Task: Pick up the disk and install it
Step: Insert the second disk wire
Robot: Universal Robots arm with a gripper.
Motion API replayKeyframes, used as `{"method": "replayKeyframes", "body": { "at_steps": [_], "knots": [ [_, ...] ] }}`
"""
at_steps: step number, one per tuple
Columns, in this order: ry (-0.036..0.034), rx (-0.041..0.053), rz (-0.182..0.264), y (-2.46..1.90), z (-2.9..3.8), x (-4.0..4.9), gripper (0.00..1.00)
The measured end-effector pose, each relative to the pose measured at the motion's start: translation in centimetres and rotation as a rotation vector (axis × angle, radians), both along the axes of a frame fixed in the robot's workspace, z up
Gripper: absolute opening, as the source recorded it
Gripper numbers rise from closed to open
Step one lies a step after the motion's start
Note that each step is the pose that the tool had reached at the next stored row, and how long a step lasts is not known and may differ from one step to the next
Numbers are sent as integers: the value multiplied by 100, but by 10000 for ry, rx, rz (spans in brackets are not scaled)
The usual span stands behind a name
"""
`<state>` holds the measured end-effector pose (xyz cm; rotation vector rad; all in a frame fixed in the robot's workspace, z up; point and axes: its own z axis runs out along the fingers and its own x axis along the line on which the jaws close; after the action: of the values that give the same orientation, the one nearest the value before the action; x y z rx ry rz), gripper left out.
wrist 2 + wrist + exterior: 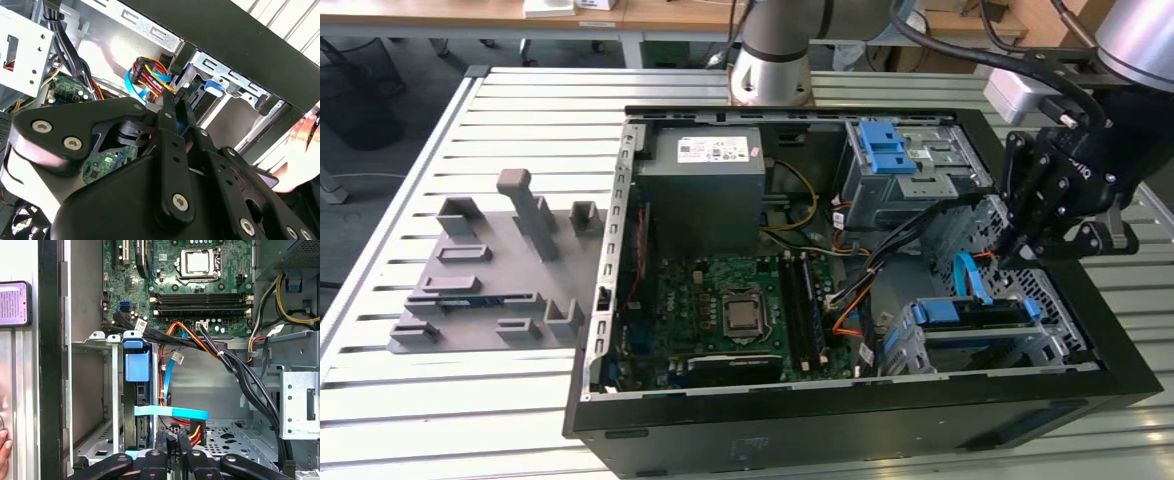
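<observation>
The disk (974,313) stands on edge in the drive bay at the case's front corner, on the exterior view's right, with its blue carrier frame along the top. In the first wrist view the disk (136,410) sits in the slot under its blue tab. My gripper (1014,245) hangs just above the bay, beside a light-blue data cable (965,275). Its black fingertips (172,105) are pressed close together next to a red, yellow and black cable plug (196,431). I see nothing held between them. The gripper (175,442) is apart from the disk.
The open black computer case (854,420) lies on a slatted metal table. Inside are a motherboard (734,310), a grey power supply box (707,180) and a grey cage with a blue latch (901,150). A grey fixture (494,270) stands on the exterior view's left. A person's hand (300,150) is beside the case.
</observation>
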<state>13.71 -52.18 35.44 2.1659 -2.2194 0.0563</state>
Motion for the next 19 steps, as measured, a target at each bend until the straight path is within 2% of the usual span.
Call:
{"method": "replayKeyframes", "body": {
  "at_steps": [1,2,4,7,8,14,19],
  "knots": [
    [0,0,0,0,0,0,22],
    [0,0,0,0,-1,0,16],
    [0,40,-1,-1,-7,0,16],
    [-2,271,-1,-8,-23,-3,16],
    [-7,304,0,-22,-30,-9,16],
    [-53,379,0,-184,-87,-48,16],
    [-112,435,16,-258,-132,-80,16]
  ]
}}
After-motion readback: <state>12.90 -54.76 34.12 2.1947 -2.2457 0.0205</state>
